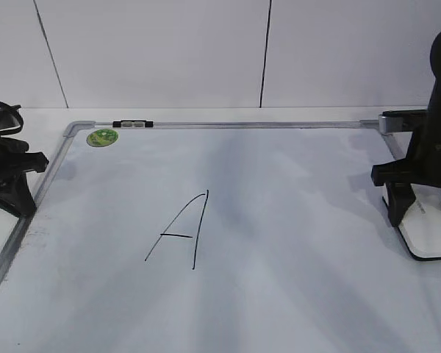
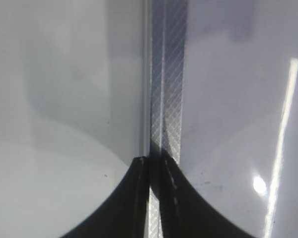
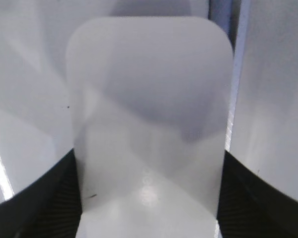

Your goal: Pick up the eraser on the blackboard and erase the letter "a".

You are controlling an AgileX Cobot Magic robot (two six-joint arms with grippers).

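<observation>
The blackboard (image 1: 294, 213) is a white board with a silver frame lying flat. The white eraser (image 1: 431, 237) rests at its right edge. It fills the right wrist view (image 3: 149, 114). My right gripper (image 1: 424, 218) is shut on the eraser, one finger against each long side (image 3: 149, 198). My left gripper (image 1: 20, 200) is shut and empty over the board's left frame rail (image 2: 167, 89), fingertips nearly touching (image 2: 156, 163). A large capital "A" (image 1: 181, 232) is written mid-board. No lowercase "a" shows in any view.
A round green sticker (image 1: 102, 137) sits at the board's far left corner. A small black-and-silver clip (image 1: 133, 124) is on the far frame rail. A white wall stands behind the board.
</observation>
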